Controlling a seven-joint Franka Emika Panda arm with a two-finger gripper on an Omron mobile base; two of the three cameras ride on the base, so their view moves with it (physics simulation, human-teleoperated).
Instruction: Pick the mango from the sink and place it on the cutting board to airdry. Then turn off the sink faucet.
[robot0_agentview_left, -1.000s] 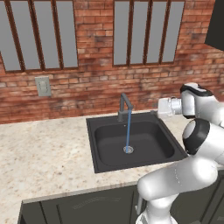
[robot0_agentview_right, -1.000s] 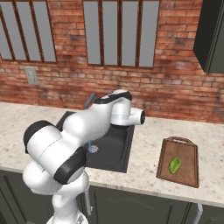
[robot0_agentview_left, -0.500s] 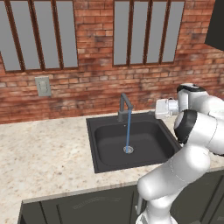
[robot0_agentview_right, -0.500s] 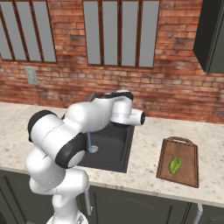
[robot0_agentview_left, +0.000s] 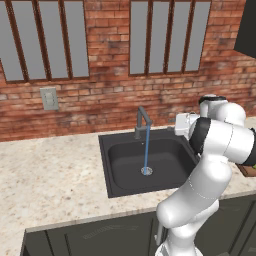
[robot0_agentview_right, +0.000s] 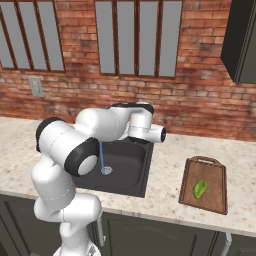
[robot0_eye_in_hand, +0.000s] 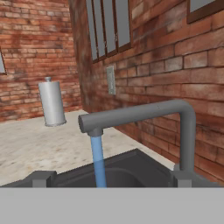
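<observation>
Since a second ago the arm's elbow has swung upward while the wrist stays by the sink's right rim. Counter (robot0_agentview_left: 50, 170) of pale speckled stone runs below the brick wall. Set into it, the sink (robot0_agentview_left: 125, 162) is dark, with water (robot0_agentview_left: 146, 147) streaming from the faucet (robot0_agentview_left: 142, 120) onto the drain (robot0_agentview_left: 146, 171). Right of the sink lies the board (robot0_agentview_right: 205, 185), and the mango (robot0_agentview_right: 200, 188) rests on it near the middle. Gripper (robot0_eye_in_hand: 109, 178) points level at the faucet, its fingers (robot0_eye_in_hand: 41, 178) spread wide, holding nothing. Beyond, a grey canister (robot0_eye_in_hand: 51, 103) stands on the counter
</observation>
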